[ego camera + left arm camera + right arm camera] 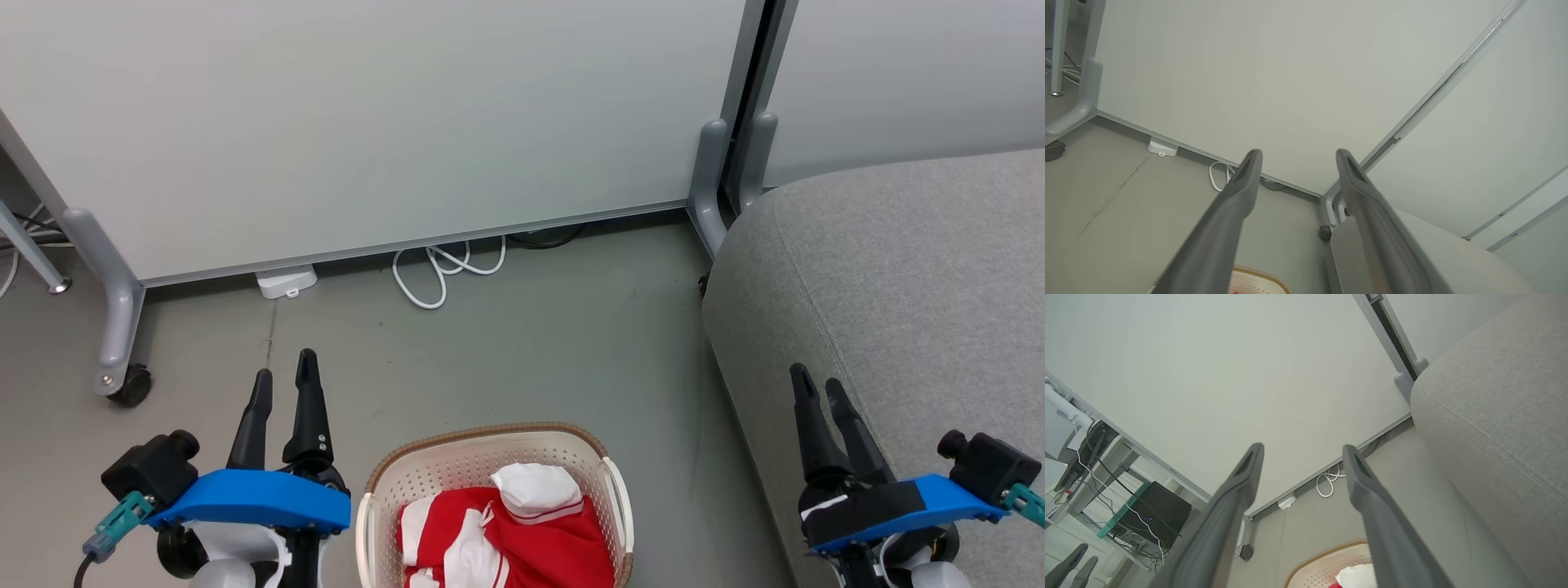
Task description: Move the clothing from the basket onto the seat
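Bright-red soft garments with white panels and thin white stripes point(563, 535) lie crumpled in the cream-white perforated plastic basket with a brown woven-look rim point(490, 430), at 6 o'clock in the head view. A white folded part lies on top of the heap. The basket stands on the grey floor point(531, 351), with the large grey woven-fabric sofa cushion point(898, 269) apart from it at 3 o'clock.

The left gripper point(285, 366) hangs at 8 o'clock above the floor beside the basket, its long dark fingers pointing toward 12. The right gripper point(815, 377) hangs at 4 o'clock over the cushion's rounded edge, fingers leaning toward 11.

Both wrist views show each pair of fingers spread apart, with nothing between them and touching nothing.
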### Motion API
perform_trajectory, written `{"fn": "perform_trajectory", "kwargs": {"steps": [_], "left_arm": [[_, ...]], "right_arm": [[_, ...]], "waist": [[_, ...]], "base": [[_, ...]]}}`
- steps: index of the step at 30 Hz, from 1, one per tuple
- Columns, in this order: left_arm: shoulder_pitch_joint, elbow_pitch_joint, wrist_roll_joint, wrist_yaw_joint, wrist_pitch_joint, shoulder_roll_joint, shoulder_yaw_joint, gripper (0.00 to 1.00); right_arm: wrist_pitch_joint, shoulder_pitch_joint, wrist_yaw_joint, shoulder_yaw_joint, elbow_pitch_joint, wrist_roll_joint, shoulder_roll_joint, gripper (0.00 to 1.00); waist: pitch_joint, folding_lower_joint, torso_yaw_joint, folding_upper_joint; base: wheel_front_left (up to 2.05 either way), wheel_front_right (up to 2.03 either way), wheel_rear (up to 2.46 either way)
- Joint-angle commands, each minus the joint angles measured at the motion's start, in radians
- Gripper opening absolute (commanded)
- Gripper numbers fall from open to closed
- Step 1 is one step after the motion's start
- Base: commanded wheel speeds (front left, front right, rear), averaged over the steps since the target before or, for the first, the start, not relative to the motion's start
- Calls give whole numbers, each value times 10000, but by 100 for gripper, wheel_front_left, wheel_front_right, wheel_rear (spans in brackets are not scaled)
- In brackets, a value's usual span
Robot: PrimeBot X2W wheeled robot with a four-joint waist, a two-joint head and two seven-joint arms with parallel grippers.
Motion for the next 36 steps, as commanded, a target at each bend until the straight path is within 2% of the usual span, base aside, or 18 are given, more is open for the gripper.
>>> {"fn": "perform_trajectory", "kwargs": {"steps": [1,36], "left_arm": [[-288,-136,342,67,-102,73,-72,100],[-490,-138,4026,430,-1020,215,-1053,100]], "right_arm": [[-115,-281,16,40,-96,-317,-69,100],[-1020,-384,22,490,4,-3978,-88,100]], "waist": [[2,-1,4,-1],[34,-1,217,-1]], "base": [[0,0,0],[0,0,0]]}}
